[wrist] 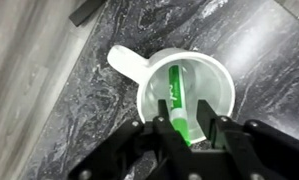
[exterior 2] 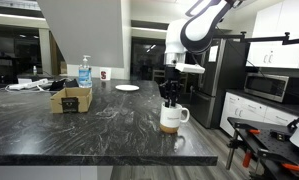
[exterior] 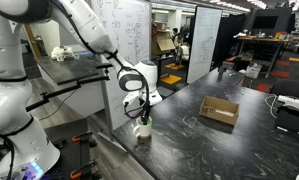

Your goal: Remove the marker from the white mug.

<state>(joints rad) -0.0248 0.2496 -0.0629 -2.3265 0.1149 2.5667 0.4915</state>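
Observation:
The white mug (wrist: 214,75) stands upright on the dark marbled counter, handle toward the upper left in the wrist view. The green marker (wrist: 176,95) leans inside it, its top end toward the camera. My gripper (wrist: 186,130) is straight above the mug, open, with one finger on each side of the marker's top; a gap shows beside the marker. In both exterior views the gripper (exterior: 141,108) (exterior 2: 171,97) hangs just over the mug (exterior: 143,130) (exterior 2: 171,118), near the counter's edge.
A flat cardboard box (exterior: 219,111) (exterior 2: 71,99) lies farther along the counter. A pump bottle (exterior 2: 84,72) and a white plate (exterior 2: 127,88) stand at the back. The counter edge (wrist: 59,110) runs close beside the mug.

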